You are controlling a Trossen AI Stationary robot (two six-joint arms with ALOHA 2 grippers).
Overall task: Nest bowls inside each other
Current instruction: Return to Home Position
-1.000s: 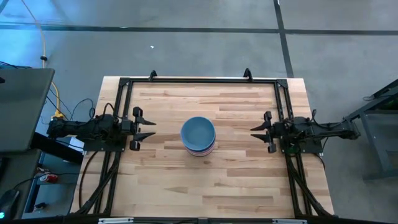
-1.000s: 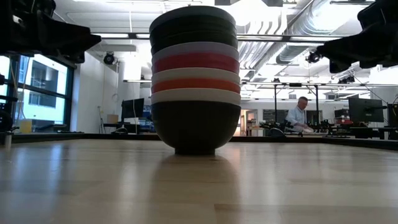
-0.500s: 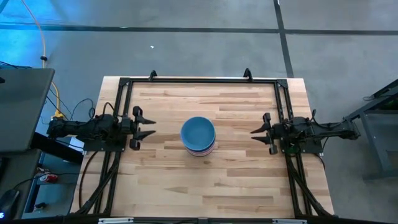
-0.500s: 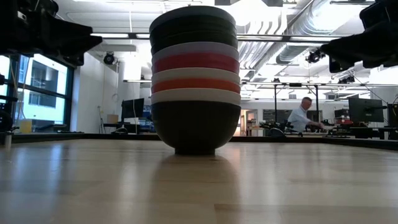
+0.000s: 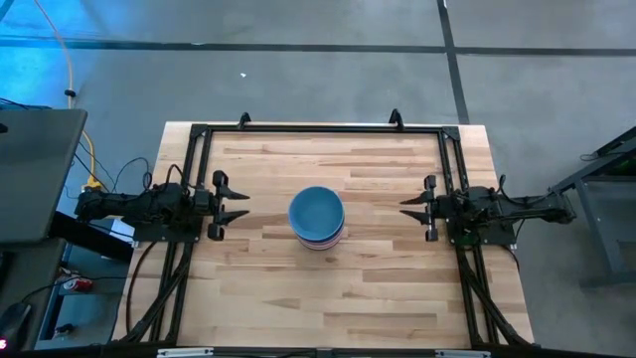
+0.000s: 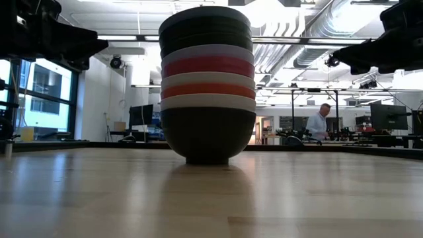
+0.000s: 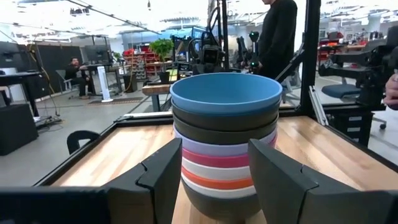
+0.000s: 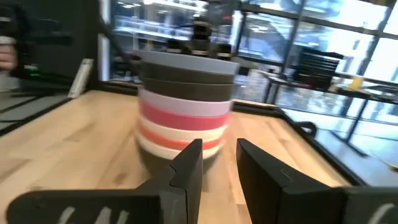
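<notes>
Several bowls stand nested in one stack (image 5: 317, 217) at the middle of the wooden table. A blue bowl (image 7: 225, 93) is on top, a black bowl (image 6: 207, 135) at the bottom rests by its foot on the wood, and lavender, magenta, white and red rims show between them. My left gripper (image 5: 246, 205) hovers level at the table's left side, open, pointing at the stack and well short of it. My right gripper (image 5: 405, 209) hovers level at the right side, its fingers a narrow gap apart, also clear of the stack (image 8: 185, 112).
A black metal frame (image 5: 318, 128) runs along the table's far, left and right edges. Bare wood (image 5: 328, 288) lies all around the stack. Beyond the table a person in dark clothes (image 7: 277, 37) stands, and another person (image 6: 321, 122) is far off in the room.
My right gripper has rolled slightly about the line it points along, staying in place. The stack and my left gripper have kept still.
</notes>
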